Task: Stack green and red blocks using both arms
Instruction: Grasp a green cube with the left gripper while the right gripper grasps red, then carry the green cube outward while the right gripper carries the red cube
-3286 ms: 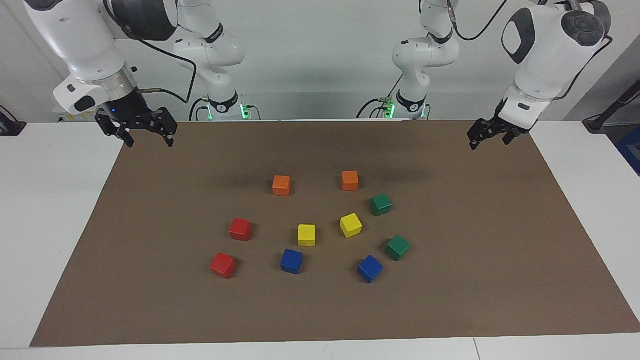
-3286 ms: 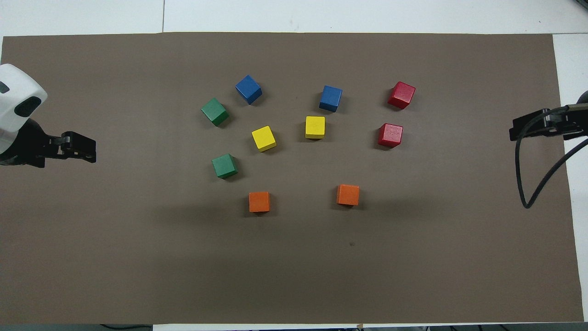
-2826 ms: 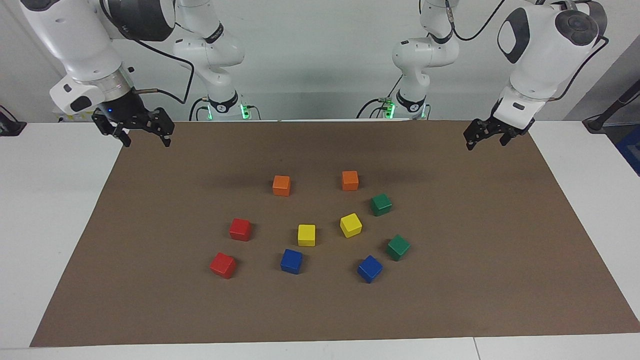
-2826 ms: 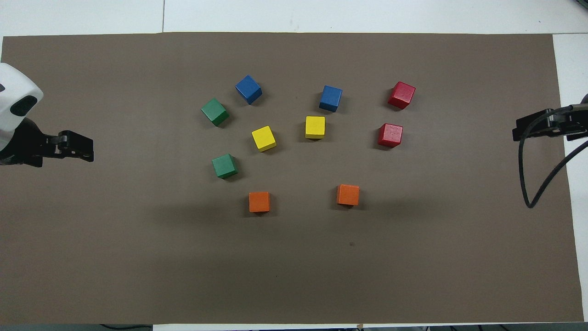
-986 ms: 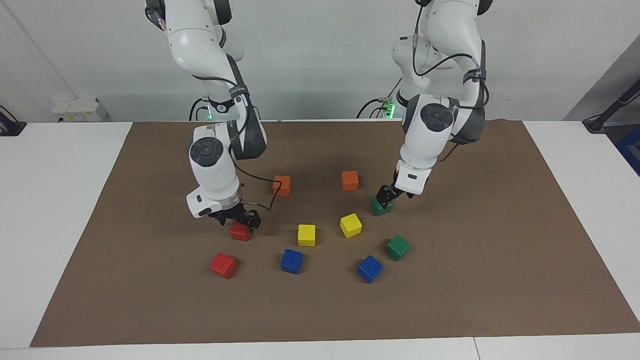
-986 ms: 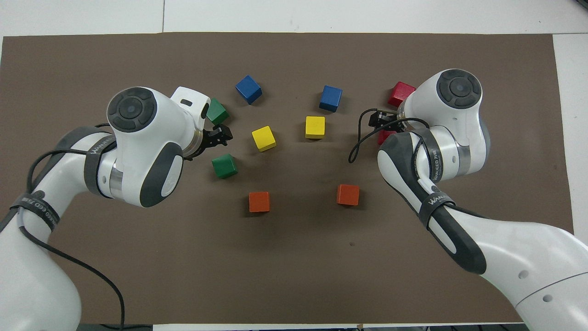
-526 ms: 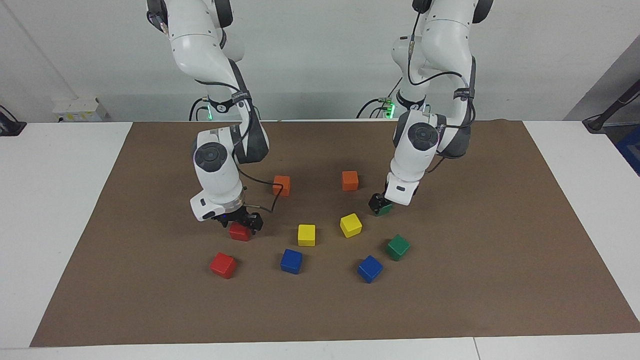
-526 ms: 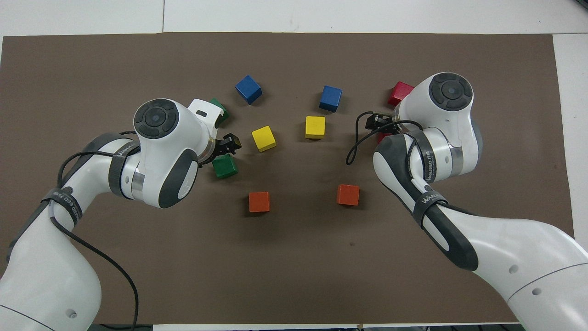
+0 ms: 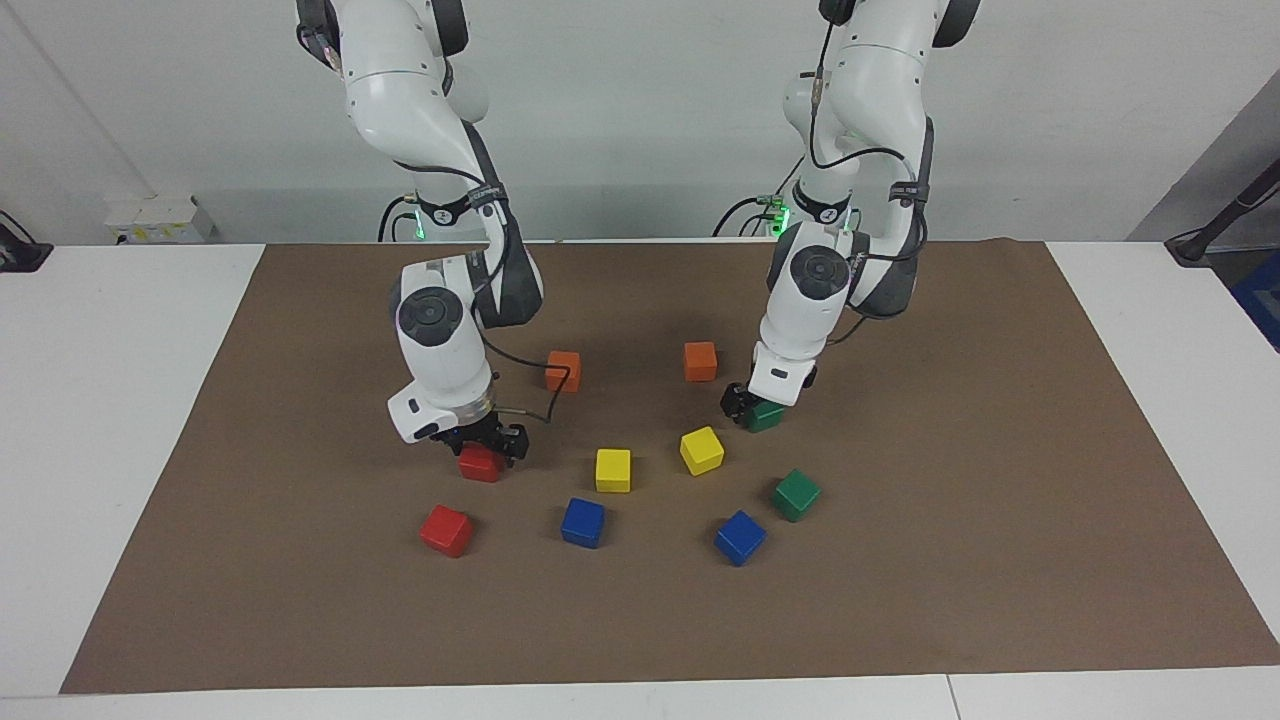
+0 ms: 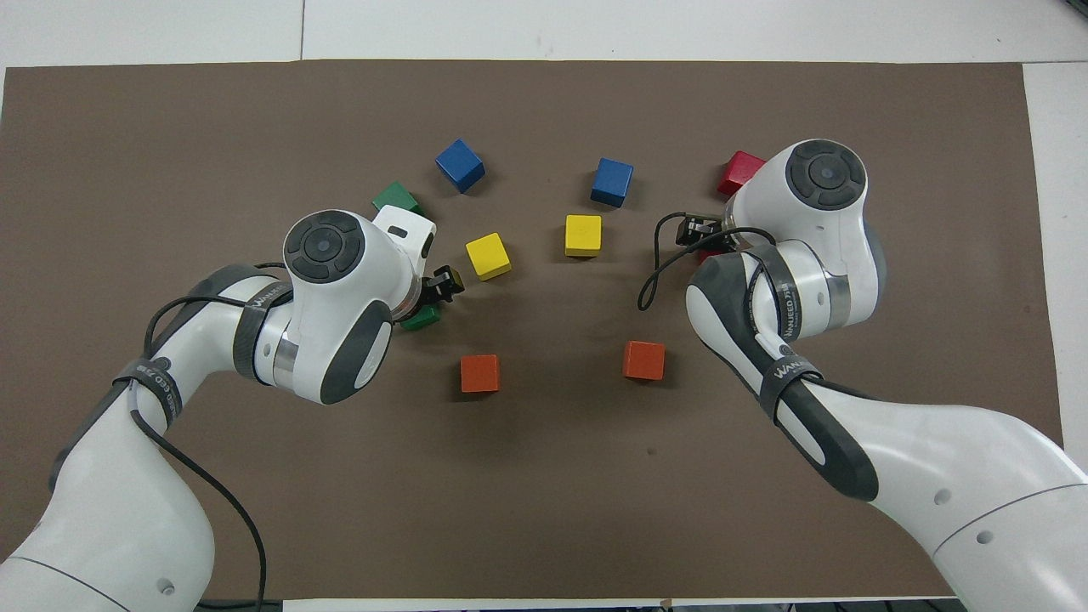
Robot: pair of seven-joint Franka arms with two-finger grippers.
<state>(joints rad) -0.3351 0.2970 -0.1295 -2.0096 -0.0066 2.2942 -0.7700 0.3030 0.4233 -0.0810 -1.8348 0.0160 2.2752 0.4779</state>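
Left gripper (image 9: 752, 405): low over the green cube (image 9: 766, 415) that lies nearer the robots, touching it or nearly so. Whether its jaws are released or clenched on the cube cannot be told from either view. The cube rests on the brown mat (image 9: 1000, 480) covering the table (image 9: 120, 400).

Right gripper (image 9: 483, 448): down at the red cube (image 9: 480, 464) nearer the robots, black fingers to either side of the cube's top. Grasp state likewise cannot be told; the cube sits on the mat.

Second green cube (image 9: 796, 494): farther from the robots, apart from the first, just beside a blue cube (image 9: 740, 537). Second red cube (image 9: 446, 530): farther from the robots than the one under the right gripper, lying free.

Between the two grippers: two yellow cubes (image 9: 613, 470) (image 9: 701, 450). A second blue cube (image 9: 583, 522) lies farther out. Two orange cubes (image 9: 563, 371) (image 9: 700, 361) lie nearest the robots. All cubes stand singly; none is stacked.
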